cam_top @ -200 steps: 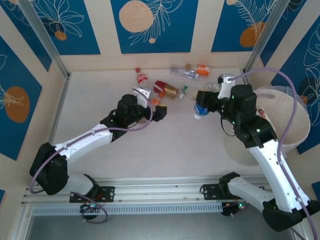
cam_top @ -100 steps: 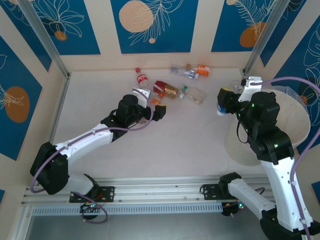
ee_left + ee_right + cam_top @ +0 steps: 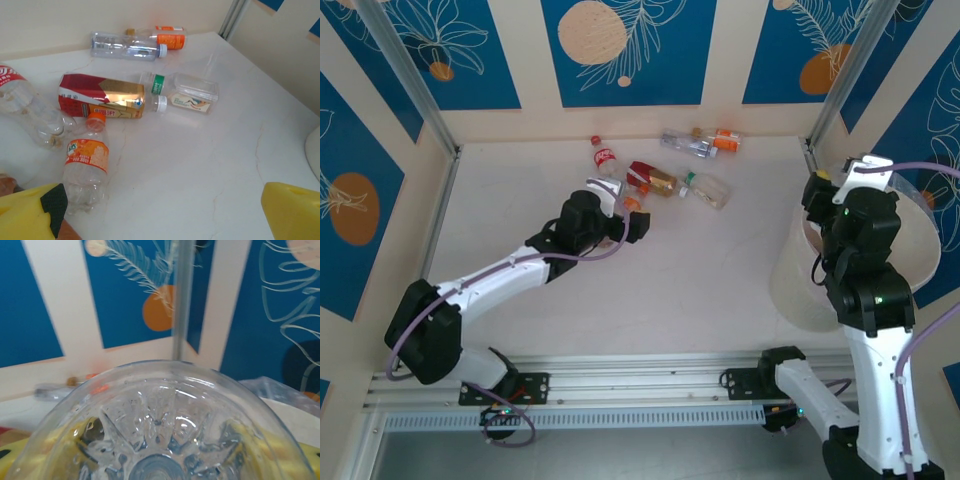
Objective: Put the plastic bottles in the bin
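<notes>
Right gripper (image 3: 816, 191): clamped partway on a clear bottle (image 3: 160, 430), at the bin's (image 3: 910, 255) left rim. Left gripper (image 3: 160, 216): fully spread, holding nothing, above loose bottles (image 3: 102, 95) on the table (image 3: 200, 165); orange-capped bottle (image 3: 86, 162) nearest.

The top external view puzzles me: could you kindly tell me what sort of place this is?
Probably a robot test cell, not a home: a white table boxed in by blue leaf-patterned panels and aluminium posts, with the left arm and right arm bolted to a rail.

Lab test booth: patterned panels (image 3: 620, 50), aluminium frame (image 3: 412, 85).
</notes>
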Robot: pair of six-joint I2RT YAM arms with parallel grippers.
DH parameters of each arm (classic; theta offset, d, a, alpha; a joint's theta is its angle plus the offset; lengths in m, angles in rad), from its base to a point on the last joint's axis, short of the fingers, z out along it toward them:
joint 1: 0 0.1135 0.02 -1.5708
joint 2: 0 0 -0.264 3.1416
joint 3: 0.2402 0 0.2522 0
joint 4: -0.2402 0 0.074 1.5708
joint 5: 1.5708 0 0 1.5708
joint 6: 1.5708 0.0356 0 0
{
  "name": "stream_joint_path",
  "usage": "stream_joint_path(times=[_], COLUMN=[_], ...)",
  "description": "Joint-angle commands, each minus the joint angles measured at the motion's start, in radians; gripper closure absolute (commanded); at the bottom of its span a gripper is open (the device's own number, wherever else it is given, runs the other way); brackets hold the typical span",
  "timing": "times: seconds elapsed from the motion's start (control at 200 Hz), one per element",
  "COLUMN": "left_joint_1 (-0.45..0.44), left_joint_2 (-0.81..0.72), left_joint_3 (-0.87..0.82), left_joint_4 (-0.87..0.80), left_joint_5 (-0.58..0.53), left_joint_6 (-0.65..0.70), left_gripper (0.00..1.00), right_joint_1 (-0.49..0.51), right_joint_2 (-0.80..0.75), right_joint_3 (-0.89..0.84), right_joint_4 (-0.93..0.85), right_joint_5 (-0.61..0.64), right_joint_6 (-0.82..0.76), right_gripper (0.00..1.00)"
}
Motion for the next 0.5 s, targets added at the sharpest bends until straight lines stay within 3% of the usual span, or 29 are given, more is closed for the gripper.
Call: stream_joint_path(times=[0.0, 0.18, 0.265, 0.35, 0.495], left_joint_1=[0.009, 0.010, 0.015, 0.017, 0.019], left_joint_2=[0.016, 0.016, 0.019, 0.030, 0.046], left_joint_3=[0.025, 0.027, 0.027, 0.034, 0.055], left_joint_4=[-0.015, -0.023, -0.021, -0.017, -0.027], left_joint_5=[-0.015, -0.020, -0.022, -0.020, -0.007], left_joint_6=[-0.007, -0.007, -0.006, -0.007, -0.017], left_gripper=[0.00, 0.00, 0.00, 0.00, 0.00], right_joint_1=[-0.084, -0.217, -0.276, -0.335, -0.442], right_joint_2=[0.011, 0.029, 0.039, 0.059, 0.106], right_joint_3=[0.019, 0.023, -0.027, -0.103, -0.128], right_joint_4=[-0.010, -0.004, 0.077, 0.216, 0.265], right_joint_5=[-0.035, -0.003, 0.045, 0.032, -0.036], right_joint_6=[0.017, 0.010, -0.035, -0.092, -0.034], right_gripper=[0.64, 0.62, 0.62, 0.61, 0.58])
